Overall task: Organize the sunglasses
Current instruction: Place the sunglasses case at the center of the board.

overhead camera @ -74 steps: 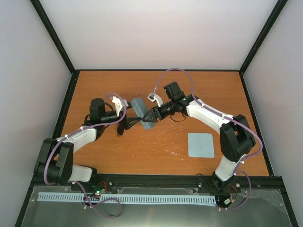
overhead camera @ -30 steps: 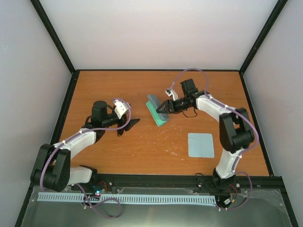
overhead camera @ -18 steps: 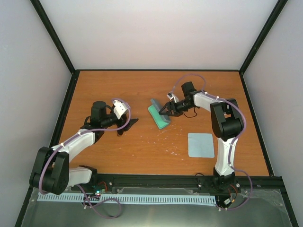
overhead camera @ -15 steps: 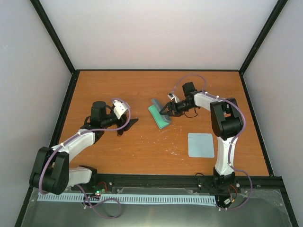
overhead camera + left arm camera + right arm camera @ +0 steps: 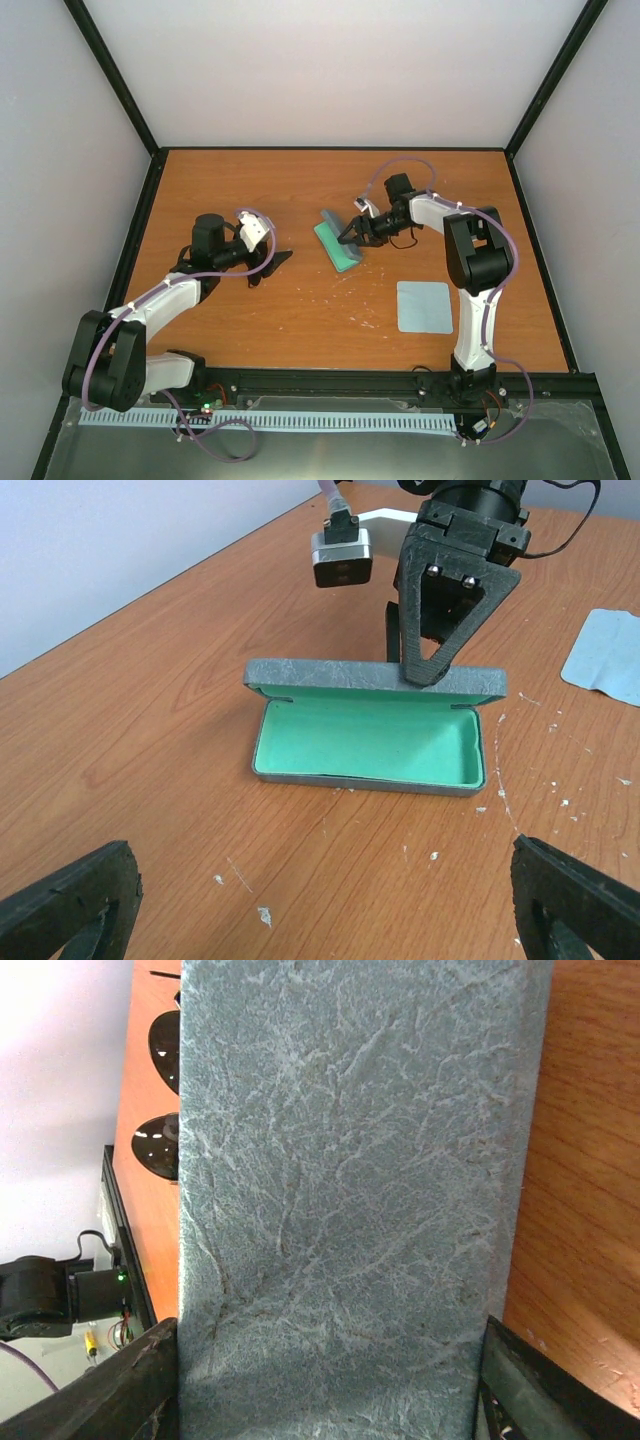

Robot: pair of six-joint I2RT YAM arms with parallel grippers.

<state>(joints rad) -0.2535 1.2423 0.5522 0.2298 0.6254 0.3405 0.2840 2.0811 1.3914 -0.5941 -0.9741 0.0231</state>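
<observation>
The sunglasses [image 5: 160, 1145] show only in the right wrist view, as two dark lenses peeping past the free rim of the lid [image 5: 340, 1160] at 9 to 10 o'clock of that frame. I judge that they sit on the left arm's side, about 9 o'clock from the glasses case [image 5: 365, 745]. From above I cannot pick them out. The left hand [image 5: 269, 267] hovers well above the counter [image 5: 300, 330], fingers spread wide with nothing between them, facing the case. The case lies open with its green tray up and the lid standing roughly upright. The right hand [image 5: 349, 237], at the case's 3 o'clock, straddles the lid with fingers spread and one fingertip at the rim. Whether it presses I cannot tell. At 4 o'clock, well apart, lies the pale blue lens cloth [image 5: 424, 306].

The step in hand, as I read it, is fetching the pair. The left hand should swing toward 9 o'clock and take the frame at the bridge, not by the lenses. With the arms folded, it should lay the pair lengthwise in the tray while the right hand steadies the lid.

Count: one pair of sunglasses, one case, one cloth, two hands.
</observation>
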